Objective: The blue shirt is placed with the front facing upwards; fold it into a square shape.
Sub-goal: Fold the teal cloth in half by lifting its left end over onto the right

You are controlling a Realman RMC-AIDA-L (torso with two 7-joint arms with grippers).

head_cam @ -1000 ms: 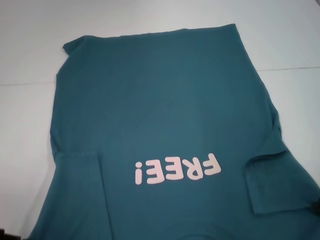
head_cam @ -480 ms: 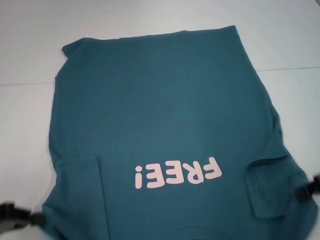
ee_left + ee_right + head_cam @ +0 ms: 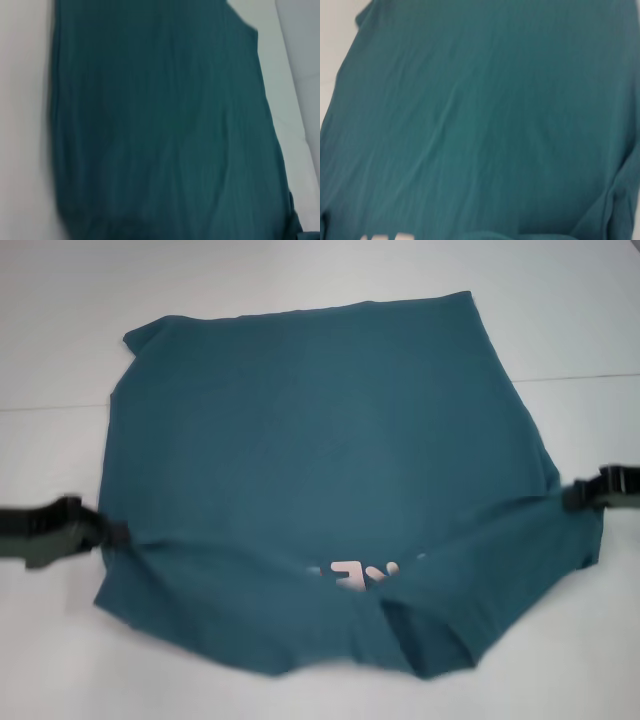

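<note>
The blue shirt [image 3: 320, 440] lies on the white table [image 3: 60, 320], and its near part is lifted and folded over towards the far side. Only a bit of the pink lettering [image 3: 362, 575] shows under the fold. My left gripper [image 3: 112, 534] is at the shirt's left edge and shut on the cloth. My right gripper [image 3: 570, 498] is at the right edge and also shut on the cloth. The left wrist view [image 3: 160, 125] and the right wrist view [image 3: 485, 115] are filled with the shirt's teal cloth; neither shows fingers.
A thin seam line [image 3: 585, 377] crosses the table behind the shirt's middle. Bare white table lies on all sides of the shirt.
Both grippers came in from the near corners, took hold of the shirt's sides and carried the near part up and away from me. The sleeves and most of the lettering are now covered.
</note>
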